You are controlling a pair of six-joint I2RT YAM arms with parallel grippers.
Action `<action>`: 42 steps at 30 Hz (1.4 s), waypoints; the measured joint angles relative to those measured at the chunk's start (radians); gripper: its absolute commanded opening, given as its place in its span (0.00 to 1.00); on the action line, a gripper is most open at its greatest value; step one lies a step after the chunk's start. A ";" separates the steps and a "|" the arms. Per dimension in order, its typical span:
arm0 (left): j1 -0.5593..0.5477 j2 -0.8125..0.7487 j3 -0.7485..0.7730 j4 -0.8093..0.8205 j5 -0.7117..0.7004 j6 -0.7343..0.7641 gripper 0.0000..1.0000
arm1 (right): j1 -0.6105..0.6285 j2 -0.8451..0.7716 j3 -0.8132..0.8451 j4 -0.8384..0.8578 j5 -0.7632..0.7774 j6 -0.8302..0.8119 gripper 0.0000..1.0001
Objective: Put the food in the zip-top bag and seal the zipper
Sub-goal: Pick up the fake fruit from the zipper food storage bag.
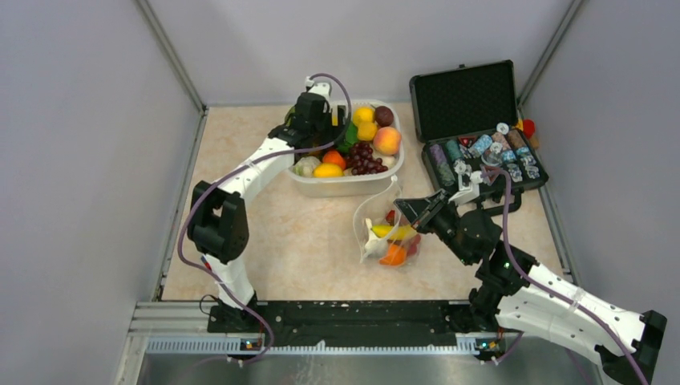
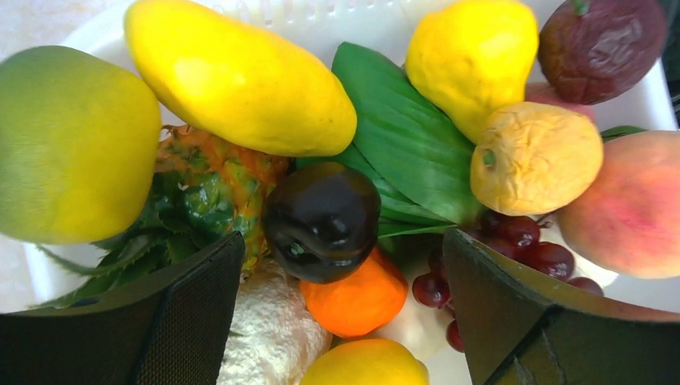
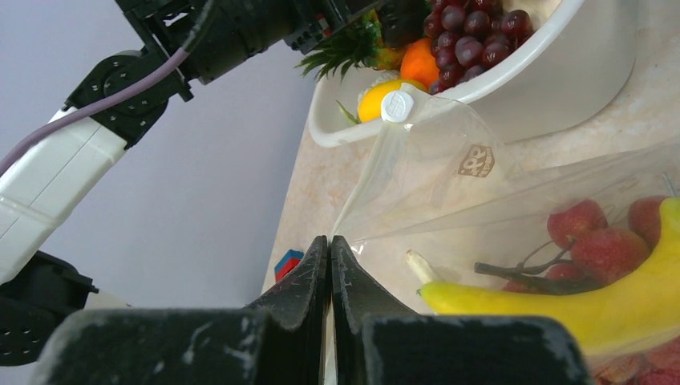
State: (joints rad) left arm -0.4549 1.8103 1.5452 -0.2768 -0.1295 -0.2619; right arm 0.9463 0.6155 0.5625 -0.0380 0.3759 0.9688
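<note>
Zip-top bag (image 1: 373, 216) lies at centre frame, holding a banana (image 3: 561, 301) and lychees (image 3: 577, 226). Right gripper (image 3: 329, 241) has its jaws pressed together, apparently pinching the bag's edge. Higher in frame, the white tub (image 1: 321, 187) holds more food (image 1: 365, 156). Left gripper (image 2: 343, 239) hangs over it, spread wide, with a dark fruit (image 2: 321, 220) below the gap.

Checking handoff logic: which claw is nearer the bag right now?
Right. The right claw is shut on the bag edge, touching it. The left claw hangs open over the tub, away from the bag.
</note>
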 measured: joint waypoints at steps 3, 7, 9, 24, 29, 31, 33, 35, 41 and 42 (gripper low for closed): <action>0.000 0.032 0.003 0.001 -0.003 0.021 0.92 | 0.000 0.000 0.000 0.000 0.000 0.000 0.00; -0.001 0.068 0.016 -0.001 -0.037 0.047 0.92 | 0.000 0.000 0.000 0.000 0.000 0.000 0.00; -0.003 0.080 0.020 -0.003 -0.049 0.055 0.88 | 0.000 -0.004 0.000 0.000 0.001 0.000 0.00; -0.005 0.121 0.028 -0.011 -0.047 0.082 0.50 | 0.000 -0.013 0.000 -0.015 0.004 0.001 0.00; -0.003 0.120 0.028 -0.011 -0.024 0.090 0.45 | 0.000 -0.013 0.000 -0.015 0.004 0.002 0.00; -0.002 0.113 0.026 -0.013 -0.008 0.092 0.45 | 0.000 -0.013 0.000 -0.015 0.004 0.002 0.00; -0.002 0.090 0.006 -0.008 0.011 0.092 0.45 | 0.000 -0.013 0.000 -0.015 0.004 0.003 0.00; -0.002 0.047 -0.034 0.000 0.034 0.092 0.45 | 0.000 -0.013 0.000 -0.015 0.004 0.003 0.00; -0.002 -0.143 -0.171 0.051 0.093 0.089 0.45 | 0.000 -0.013 0.000 -0.014 0.004 0.004 0.00; -0.002 -0.170 -0.185 0.058 0.100 0.088 0.45 | 0.000 -0.013 0.000 -0.014 0.004 0.005 0.00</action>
State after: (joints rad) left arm -0.4568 1.6405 1.3598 -0.2188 -0.0292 -0.1741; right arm 0.9463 0.6025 0.5625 -0.0525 0.3798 0.9733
